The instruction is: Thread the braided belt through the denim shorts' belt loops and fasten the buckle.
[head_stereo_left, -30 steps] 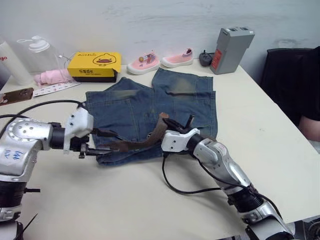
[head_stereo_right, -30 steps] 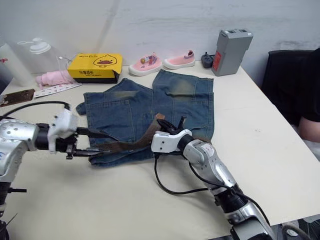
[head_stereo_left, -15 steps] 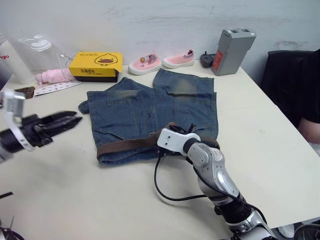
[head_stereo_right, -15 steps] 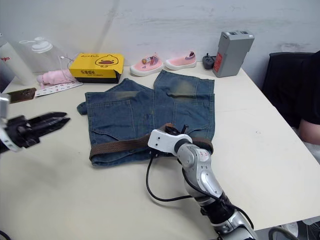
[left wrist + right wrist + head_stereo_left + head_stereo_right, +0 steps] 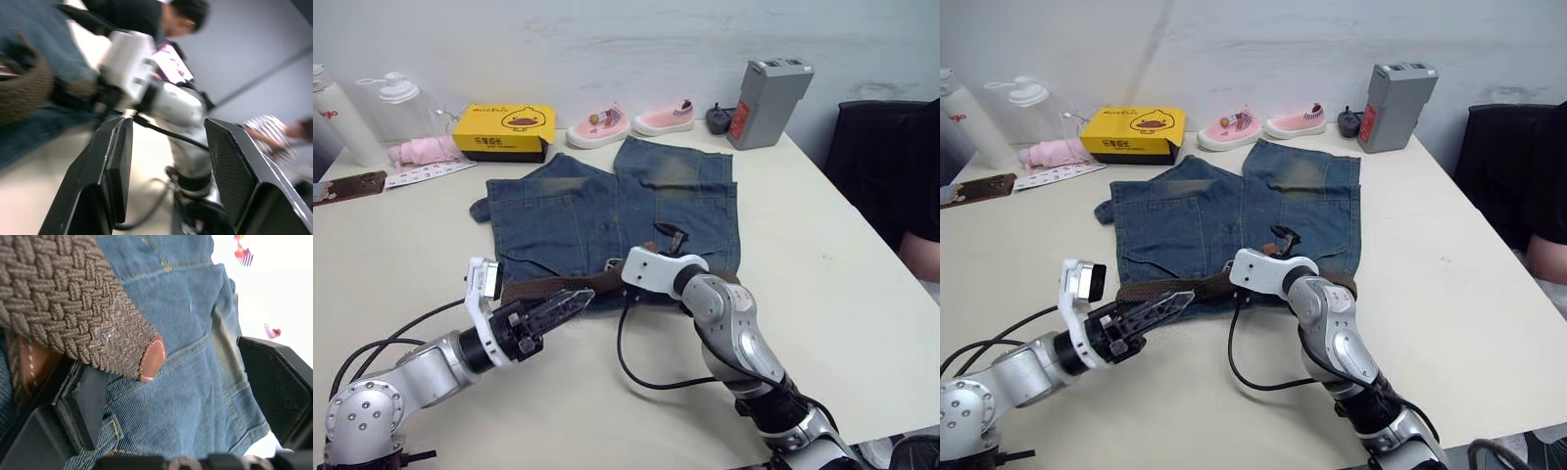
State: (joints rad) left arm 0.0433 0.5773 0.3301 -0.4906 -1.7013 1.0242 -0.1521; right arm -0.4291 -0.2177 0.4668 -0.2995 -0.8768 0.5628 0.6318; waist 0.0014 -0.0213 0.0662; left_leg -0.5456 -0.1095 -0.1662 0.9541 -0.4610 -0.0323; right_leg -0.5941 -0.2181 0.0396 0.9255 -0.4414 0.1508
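The denim shorts (image 5: 607, 206) lie flat on the table, waistband toward me. The braided belt (image 5: 548, 287) lies along the waistband. I cannot tell whether it passes through the belt loops, and the buckle is hidden. My right gripper (image 5: 651, 250) stands open over the belt near the middle of the waistband. In the right wrist view the belt's leather tip (image 5: 154, 355) rests between its spread fingers (image 5: 276, 377). My left gripper (image 5: 579, 298) is low over the table just in front of the belt. It points at the belt, open and holding nothing.
At the back stand a yellow box (image 5: 499, 130), pink shoes (image 5: 597, 127), a grey box (image 5: 767, 98) and bottles (image 5: 396, 103). A phone (image 5: 347, 186) lies at the far left. A black cable (image 5: 646, 377) loops on the table. A person sits at the right edge (image 5: 925, 225).
My right gripper has opened and let the belt down flat onto the waistband. My left gripper let go of the belt's end, swung out left, then came in low before the belt.
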